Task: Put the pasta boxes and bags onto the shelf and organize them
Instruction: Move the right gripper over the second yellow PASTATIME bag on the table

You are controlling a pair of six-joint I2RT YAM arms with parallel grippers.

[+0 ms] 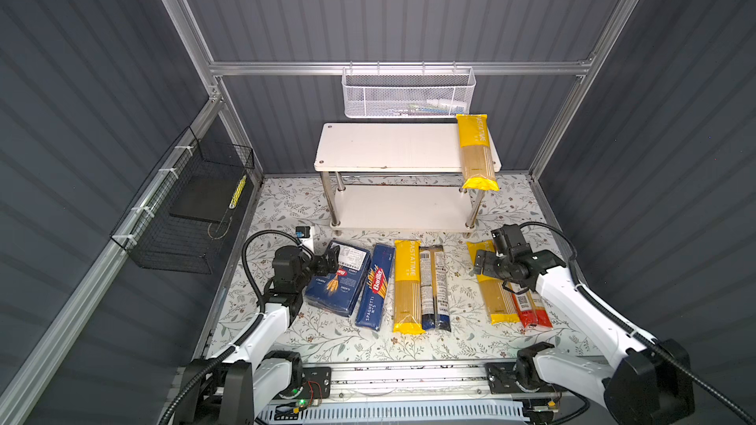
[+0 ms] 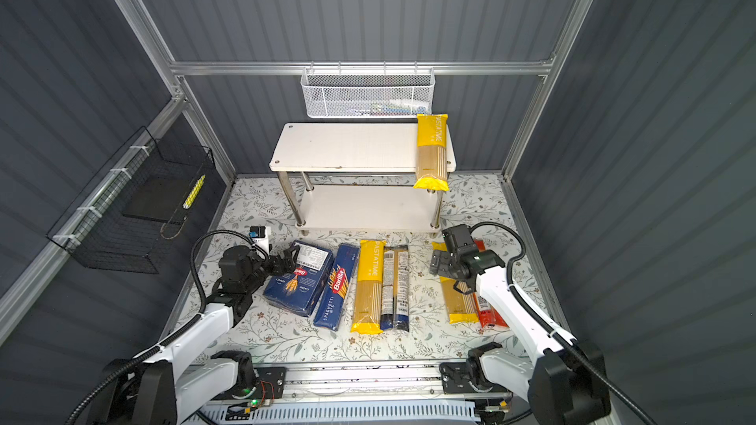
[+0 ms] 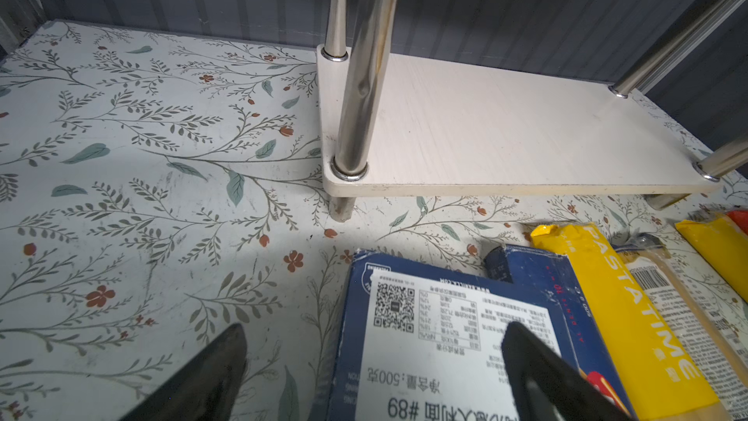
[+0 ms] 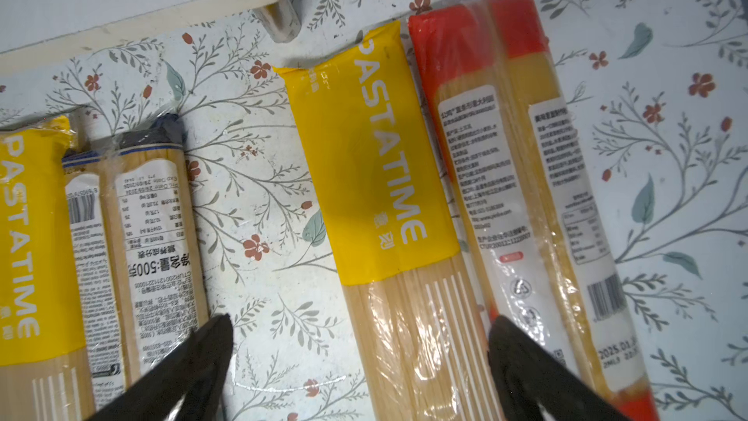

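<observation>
Flowery mat (image 1: 327, 341): boxes (image 1: 374, 284) and bags (image 1: 407, 284) in a row.
Left gripper (image 1: 327, 261): jaws apart, empty, by the wide box (image 1: 337, 280).
Shelf (image 1: 388, 145): one PASTATIME bag (image 1: 476, 149) on top.
Right gripper (image 1: 482, 264): jaws apart, empty, over the yellow bag (image 1: 496, 301); best to drop straight and pinch its middle.

Dark grey ribbed walls (image 1: 388, 6) within an aluminium frame (image 1: 286, 68) enclose a floral-patterned floor (image 1: 286, 206), evenly lit

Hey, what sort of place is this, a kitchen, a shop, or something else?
Likely a robot test cell staged as a pantry: an aluminium frame with grey wall panels encloses it, a left arm and right arm are mounted at the front, and a small shelf stands behind pasta packs.
</observation>
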